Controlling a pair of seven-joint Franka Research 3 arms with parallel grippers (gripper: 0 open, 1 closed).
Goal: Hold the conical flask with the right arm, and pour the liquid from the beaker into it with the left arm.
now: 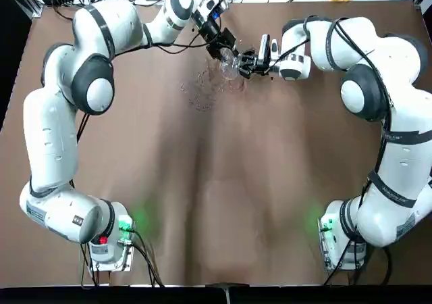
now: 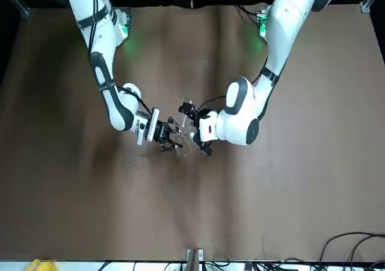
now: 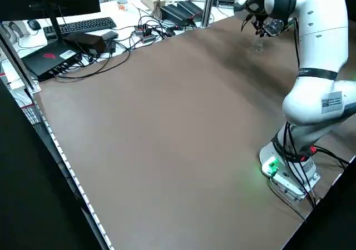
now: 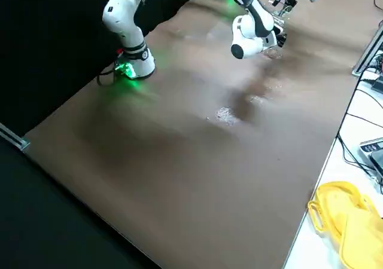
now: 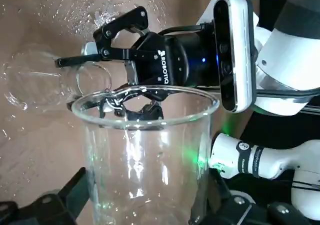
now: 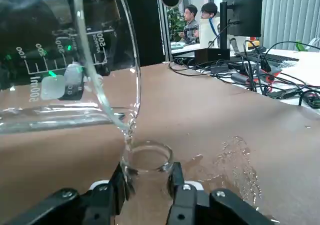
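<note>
My left gripper [image 1: 221, 46] is shut on the beaker [image 5: 145, 150], a clear straight-walled glass cylinder. The beaker is tipped over, and its lip [image 6: 127, 130] hangs just above the conical flask's mouth [image 6: 147, 157]. My right gripper [image 6: 147, 185] is shut on the flask's narrow neck, one finger on each side. The conical flask [image 5: 35, 82] is held up above the table at the far middle, its wide base beyond the right gripper [image 5: 95, 60]. In the top view the two grippers meet over the glassware [image 1: 231, 66]. In the front view they meet at the beaker [image 2: 186, 125].
Spilled drops wet the brown table [image 1: 216, 203] beside the flask [image 1: 199, 91], also seen as a wet patch [image 6: 235, 165]. A yellow object [image 4: 344, 221] lies off the table's far right edge. Cables and a keyboard [image 3: 80, 25] sit on the desk beyond. People [image 6: 190, 15] sit far off.
</note>
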